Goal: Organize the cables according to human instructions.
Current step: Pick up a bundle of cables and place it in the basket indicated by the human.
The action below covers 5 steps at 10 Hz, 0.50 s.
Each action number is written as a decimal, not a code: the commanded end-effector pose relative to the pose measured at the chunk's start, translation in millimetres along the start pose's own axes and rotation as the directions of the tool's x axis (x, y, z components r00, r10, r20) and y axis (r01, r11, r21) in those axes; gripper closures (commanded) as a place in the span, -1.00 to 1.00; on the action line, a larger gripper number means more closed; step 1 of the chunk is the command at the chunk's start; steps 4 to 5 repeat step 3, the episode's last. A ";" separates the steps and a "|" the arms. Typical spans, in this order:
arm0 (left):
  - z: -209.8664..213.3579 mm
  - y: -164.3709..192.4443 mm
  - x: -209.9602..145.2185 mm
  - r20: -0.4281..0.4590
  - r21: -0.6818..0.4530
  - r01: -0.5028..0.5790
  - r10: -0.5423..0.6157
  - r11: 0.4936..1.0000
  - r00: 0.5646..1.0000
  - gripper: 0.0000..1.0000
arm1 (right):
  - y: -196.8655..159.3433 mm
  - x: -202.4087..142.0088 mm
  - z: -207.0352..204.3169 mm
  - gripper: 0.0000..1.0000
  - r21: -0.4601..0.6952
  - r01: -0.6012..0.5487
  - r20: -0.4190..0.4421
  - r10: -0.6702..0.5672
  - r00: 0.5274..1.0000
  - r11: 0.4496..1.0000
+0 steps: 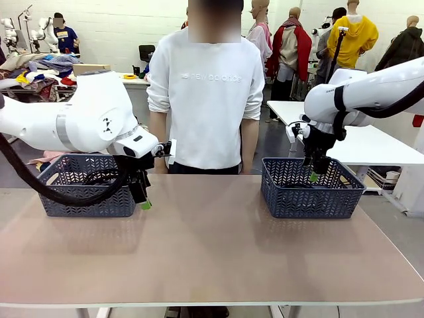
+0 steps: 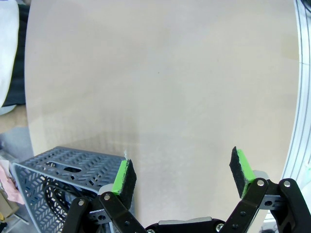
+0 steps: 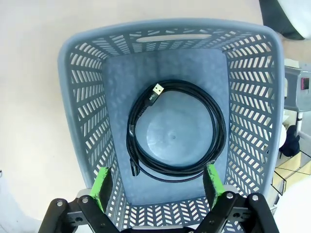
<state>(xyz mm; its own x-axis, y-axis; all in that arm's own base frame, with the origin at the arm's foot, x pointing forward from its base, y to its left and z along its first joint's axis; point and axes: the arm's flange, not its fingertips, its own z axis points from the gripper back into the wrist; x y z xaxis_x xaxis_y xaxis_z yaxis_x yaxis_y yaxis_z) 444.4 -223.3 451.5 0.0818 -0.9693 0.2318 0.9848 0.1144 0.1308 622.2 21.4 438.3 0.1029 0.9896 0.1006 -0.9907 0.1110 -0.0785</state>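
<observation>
My right tool (image 3: 158, 185) hangs over the right basket (image 1: 311, 189), fingers apart, empty. One coiled cable (image 3: 176, 131) lies flat on that basket's floor. My left tool (image 2: 182, 174), fingers apart, empty, is over the bench (image 2: 160, 73) beside the left basket (image 2: 58, 167), which holds dark cable (image 2: 53, 194).

Left gripper (image 1: 144, 199) hangs above the table, jaws wide apart; right gripper (image 1: 313, 173) points down, jaws spread
</observation>
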 end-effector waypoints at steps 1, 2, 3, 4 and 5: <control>0.8 -0.5 -1.1 0.000 0.004 -0.005 0.005 1.000 1.000 -1.00 | 0.2 -0.4 1.6 -0.95 -0.008 -0.011 0.001 0.011 1.000 1.000; 0.8 -0.5 -1.1 0.000 0.004 -0.005 0.005 1.000 1.000 -1.00 | 0.2 -0.4 1.6 -0.95 -0.008 -0.011 0.001 0.011 1.000 1.000; 0.8 -0.5 -1.1 0.000 0.004 -0.005 0.005 1.000 1.000 -1.00 | 0.2 -0.4 1.6 -0.95 -0.008 -0.011 0.001 0.011 1.000 1.000; 0.8 -0.5 -1.1 0.000 0.004 -0.005 0.005 1.000 1.000 -1.00 | 0.2 -0.4 1.6 -0.95 -0.008 -0.011 0.001 0.011 1.000 1.000; 0.8 -0.5 -1.1 0.000 0.004 -0.005 0.005 1.000 1.000 -1.00 | 0.2 -0.4 1.6 -0.95 -0.008 -0.011 0.001 0.011 1.000 1.000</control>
